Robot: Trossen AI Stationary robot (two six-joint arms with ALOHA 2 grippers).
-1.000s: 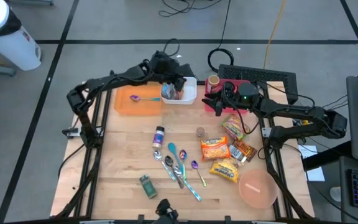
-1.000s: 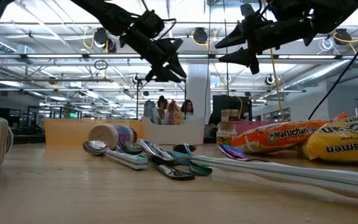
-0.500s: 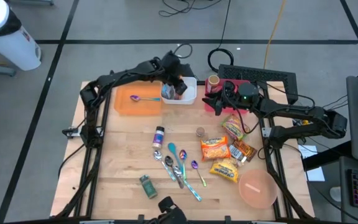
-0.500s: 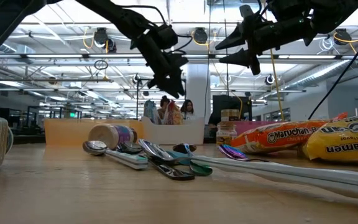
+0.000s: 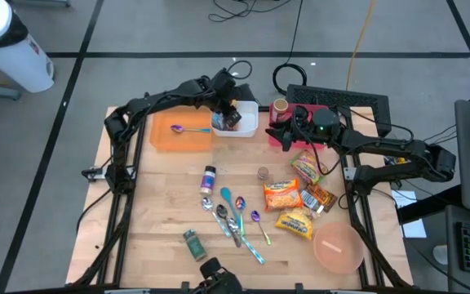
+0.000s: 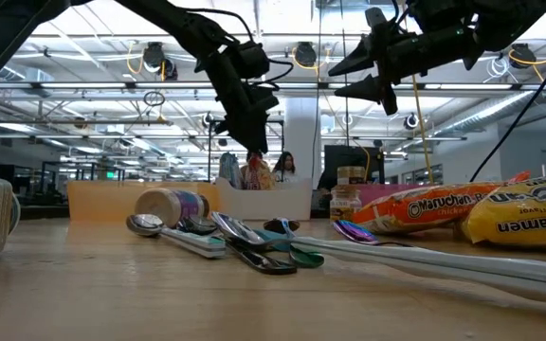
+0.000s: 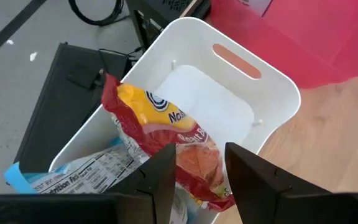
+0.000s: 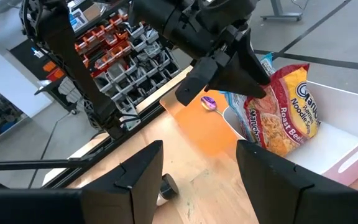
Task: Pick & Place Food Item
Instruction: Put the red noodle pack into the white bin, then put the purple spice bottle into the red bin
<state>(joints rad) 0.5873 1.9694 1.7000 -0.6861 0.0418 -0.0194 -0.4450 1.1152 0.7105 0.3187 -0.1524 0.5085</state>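
Both arms are matte black throughout, built of slim tubular links joined by bulkier rounded joint housings. The left arm (image 5: 149,104) runs as a thin dark rod from a chunky elbow block, and the right arm (image 5: 382,151) looks the same, with a boxier wrist section (a small green light glows on it). Thin black cables loop along each arm. The left gripper (image 8: 238,73) has two flat, tapering black fingers (image 8: 197,81) with angular, wedge-like tips. The right gripper (image 8: 197,180) shows broad, smooth black fingers with squared edges.
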